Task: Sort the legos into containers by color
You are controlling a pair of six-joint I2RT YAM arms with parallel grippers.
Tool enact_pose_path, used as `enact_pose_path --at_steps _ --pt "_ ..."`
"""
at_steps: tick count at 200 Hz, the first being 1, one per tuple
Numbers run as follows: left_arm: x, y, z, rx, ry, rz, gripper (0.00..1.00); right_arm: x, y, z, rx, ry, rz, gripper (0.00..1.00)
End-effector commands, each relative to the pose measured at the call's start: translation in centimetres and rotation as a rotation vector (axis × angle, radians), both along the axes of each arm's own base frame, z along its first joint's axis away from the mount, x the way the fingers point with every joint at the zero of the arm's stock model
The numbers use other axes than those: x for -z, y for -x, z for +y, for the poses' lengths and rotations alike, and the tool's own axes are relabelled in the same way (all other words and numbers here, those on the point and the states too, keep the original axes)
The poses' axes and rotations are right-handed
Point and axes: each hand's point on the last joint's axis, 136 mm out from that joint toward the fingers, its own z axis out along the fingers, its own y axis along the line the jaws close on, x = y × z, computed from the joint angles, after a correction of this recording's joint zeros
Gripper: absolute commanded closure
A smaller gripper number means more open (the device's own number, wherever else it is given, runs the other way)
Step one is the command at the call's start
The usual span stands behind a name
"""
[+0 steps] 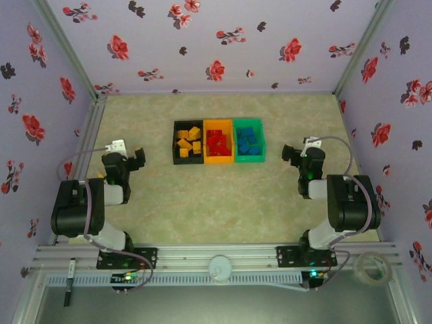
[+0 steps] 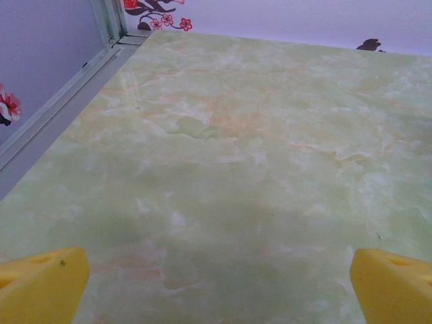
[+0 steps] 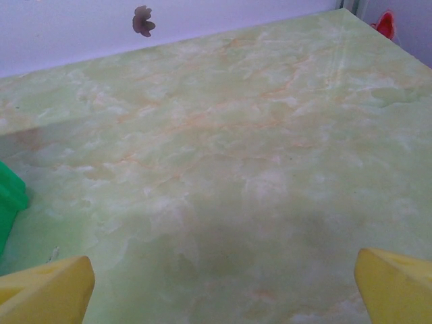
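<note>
Three joined bins sit in a row on the table (image 1: 223, 202), toward 12 o'clock from its middle in the top view, with one gripper off to each side.

At 9 o'clock the left gripper (image 1: 138, 157) hangs over the bare marbled surface, well apart from the bins. Its jaws are spread wide with nothing between them. In the left wrist view its yellow fingers (image 2: 42, 283) stand at the two lower corners, with only tabletop between.

Leftmost in the row, at about 11 o'clock, the black bin (image 1: 174, 143) holds the orange-yellow legos (image 1: 190, 143), piled loosely. Touching it at 12 o'clock, the orange bin (image 1: 218, 160) holds the red legos (image 1: 217, 142). Next, at about 1 o'clock, the green bin (image 1: 262, 142) holds the blue legos (image 1: 248, 144).

At 3 o'clock the right gripper (image 1: 291, 154) is near the green bin but apart from it. Its jaws are also wide apart and hold nothing. In the right wrist view a green corner of that bin shows at 9 o'clock, beyond the yellow fingertips (image 3: 44, 290).
</note>
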Motion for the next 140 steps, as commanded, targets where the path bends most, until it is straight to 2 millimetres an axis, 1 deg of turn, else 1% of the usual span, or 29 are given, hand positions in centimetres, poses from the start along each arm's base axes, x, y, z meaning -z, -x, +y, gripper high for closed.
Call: enact_pose_path --at_steps 1,102,140 --pt "-0.69 -0.32 -0.01 0.001 -0.029 -0.019 0.00 -0.19 0.07 -0.20 -0.004 0.013 -0.018 0.00" --pt "-0.74 -0.33 0.02 0.000 -0.029 -0.021 0.00 0.00 -0.08 0.02 -0.016 0.014 -0.006 0.00" --pt "-0.75 -0.33 0.05 -0.001 -0.029 -0.021 0.00 -0.24 -0.01 0.02 -0.016 0.015 -0.016 0.00"
